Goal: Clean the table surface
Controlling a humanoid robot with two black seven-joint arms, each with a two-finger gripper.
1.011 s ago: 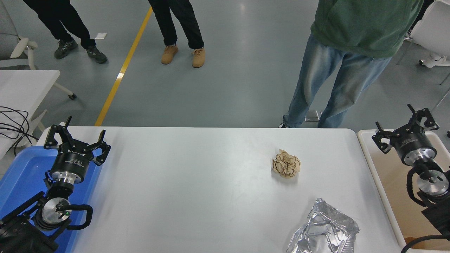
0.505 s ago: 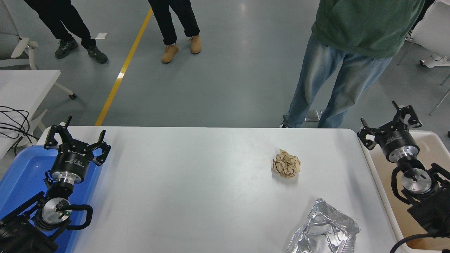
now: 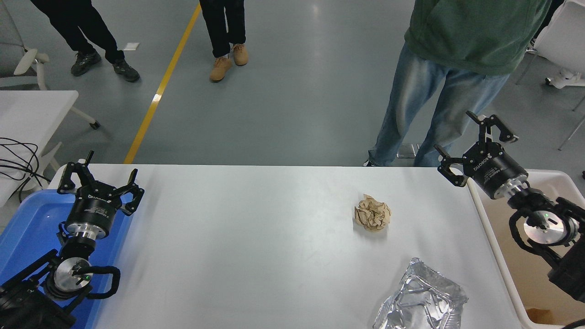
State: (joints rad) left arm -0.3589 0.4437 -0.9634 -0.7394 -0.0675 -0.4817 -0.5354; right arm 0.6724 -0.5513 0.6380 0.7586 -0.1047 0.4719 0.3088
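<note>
The white table surface [image 3: 256,246] fills the lower part of the head view. A crumpled brown paper ball [image 3: 372,213] lies right of centre on it. A crushed silver foil sheet [image 3: 420,299] rests near the front right edge. My right gripper [image 3: 476,143] hovers open and empty above the table's far right corner, up and to the right of the paper ball. My left gripper [image 3: 98,179] stays parked at the lower left, open, over the blue tray's edge.
A blue tray [image 3: 27,237] sits at the table's left end. A beige bin [image 3: 525,256] stands at the right end, under my right arm. A person in jeans [image 3: 434,105] stands at the far right edge; two others stand further back. A smaller white table with cables [image 3: 27,119] is at far left.
My right gripper has swung up and to the left, from over the beige bin to above the table's far right corner. The left arm has not moved. A person at the back shifted their feet.
</note>
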